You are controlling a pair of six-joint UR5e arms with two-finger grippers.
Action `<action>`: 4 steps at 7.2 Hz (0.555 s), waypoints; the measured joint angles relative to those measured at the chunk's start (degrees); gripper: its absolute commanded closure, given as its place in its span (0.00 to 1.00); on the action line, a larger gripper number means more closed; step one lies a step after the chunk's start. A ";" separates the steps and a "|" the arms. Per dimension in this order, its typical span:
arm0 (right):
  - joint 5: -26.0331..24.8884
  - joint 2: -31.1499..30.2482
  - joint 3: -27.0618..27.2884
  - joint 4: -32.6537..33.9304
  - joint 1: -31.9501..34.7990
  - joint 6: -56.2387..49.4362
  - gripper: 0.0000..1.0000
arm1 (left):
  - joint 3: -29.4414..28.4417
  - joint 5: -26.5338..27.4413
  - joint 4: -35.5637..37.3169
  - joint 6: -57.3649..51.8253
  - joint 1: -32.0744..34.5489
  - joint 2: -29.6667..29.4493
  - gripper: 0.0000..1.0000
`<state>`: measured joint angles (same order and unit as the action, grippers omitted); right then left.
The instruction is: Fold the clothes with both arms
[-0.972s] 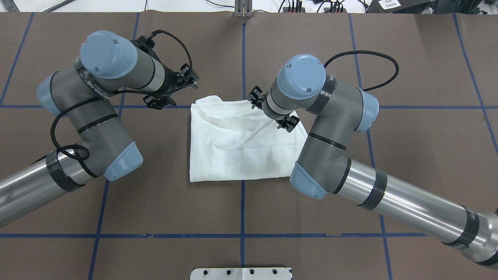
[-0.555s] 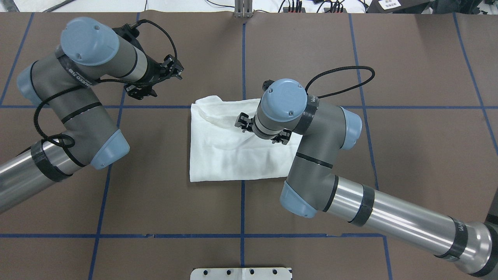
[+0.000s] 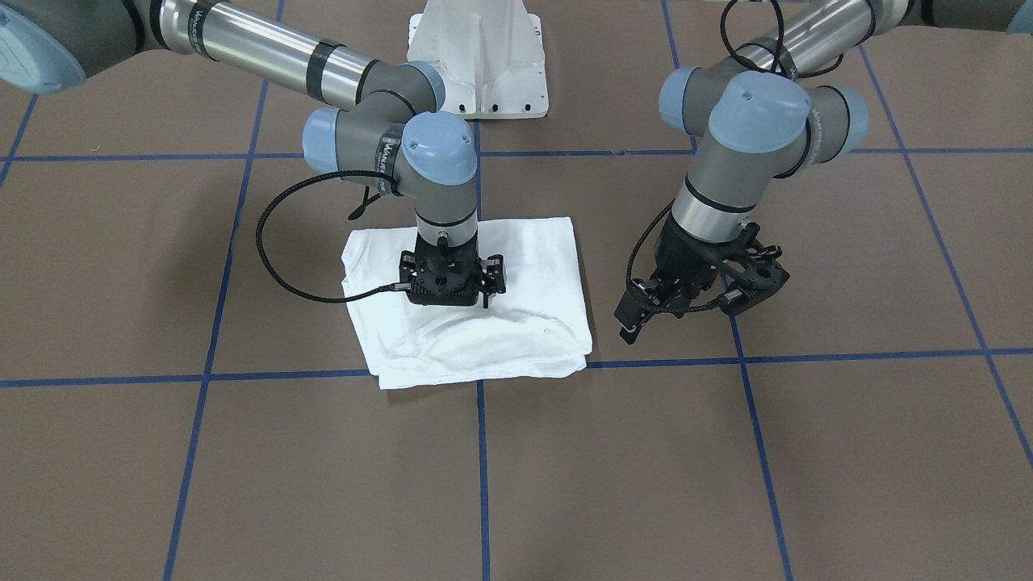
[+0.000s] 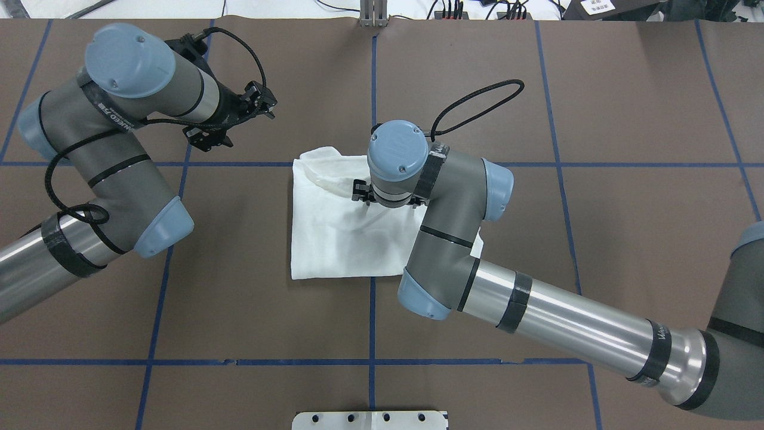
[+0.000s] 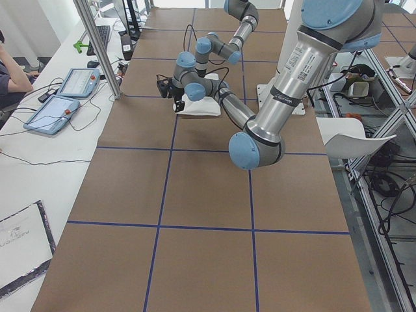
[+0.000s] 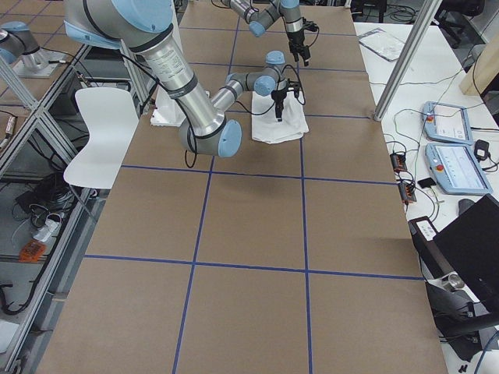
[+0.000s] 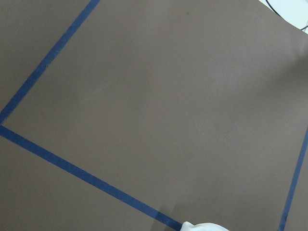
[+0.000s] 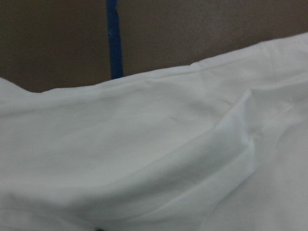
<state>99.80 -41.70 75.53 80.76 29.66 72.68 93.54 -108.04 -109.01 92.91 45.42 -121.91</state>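
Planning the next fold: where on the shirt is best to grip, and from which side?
Probably the far-left corner of the shirt, from the robot's left: layers bulge there, the left end effector is nearby, the right arm blocks the other side.

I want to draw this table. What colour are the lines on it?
Blue lines, forming a grid on the brown table; the overhead view shows them best.

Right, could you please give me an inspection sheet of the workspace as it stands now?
Surface: brown mat with blue tape grid, flat.
Job's things: white shirt folded to a rough rectangle, wrinkled.
Clutter: nothing seen.
Tools: right tool down at shirt, jaws unclear; left tool open, empty, off the shirt.
Cables: right cable and left cable loop free, unsnagged.
Surroundings: white base, tablets, seated person, chair.
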 measured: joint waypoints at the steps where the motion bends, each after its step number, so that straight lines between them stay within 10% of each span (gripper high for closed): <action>1: -1.42 1.00 -2.24 -0.54 0.43 -1.77 0.00 | -0.01 -0.04 -0.06 0.00 0.01 0.00 0.01; 4: -2.73 4.00 -8.77 -5.47 3.44 -5.45 0.00 | -0.23 -0.09 -0.26 -0.03 0.09 0.01 0.01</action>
<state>97.07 -37.71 66.76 75.29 33.10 67.23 93.31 -108.13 -109.26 92.88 45.50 -121.91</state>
